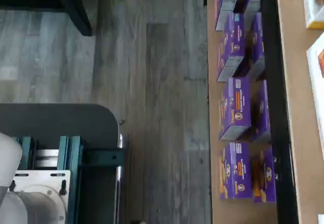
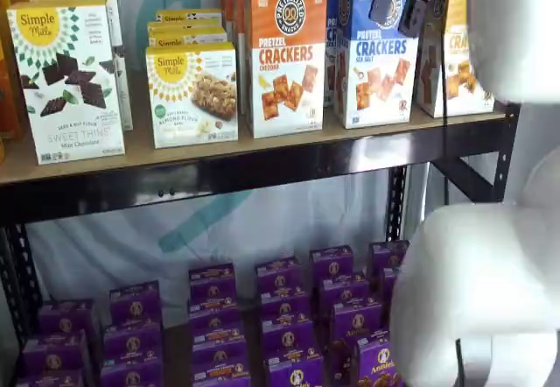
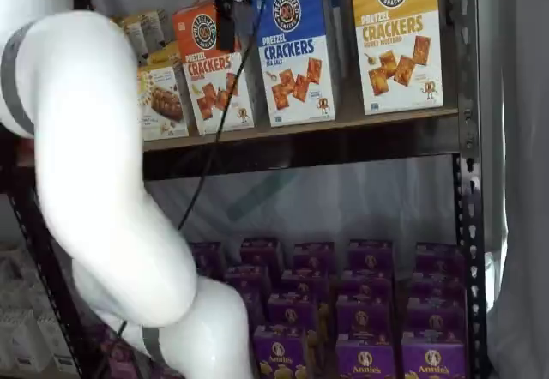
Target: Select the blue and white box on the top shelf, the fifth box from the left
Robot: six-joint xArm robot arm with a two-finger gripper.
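Observation:
The blue and white box (image 2: 374, 59) stands upright on the top shelf (image 2: 131, 158), between an orange-and-white box and a yellow-topped box; it also shows in a shelf view (image 3: 297, 53). My gripper (image 2: 399, 6) hangs from the view's top edge in front of the box's upper blue part. Its two black fingers (image 2: 382, 0) show a gap between them and hold nothing. In a shelf view the gripper (image 3: 226, 15) shows as one black finger with a cable, by the box's left edge. The wrist view shows neither the fingers nor the blue box.
Orange cheddar box (image 2: 284, 54), yellow-topped box (image 2: 459, 50) and Simple Mills boxes (image 2: 70, 76) share the top shelf. Purple boxes (image 2: 280, 317) fill the lower shelf, also in the wrist view (image 1: 237, 107). My white arm (image 3: 94, 165) fills much of both shelf views. A dark teal-bracketed mount (image 1: 61, 165) shows over grey floor.

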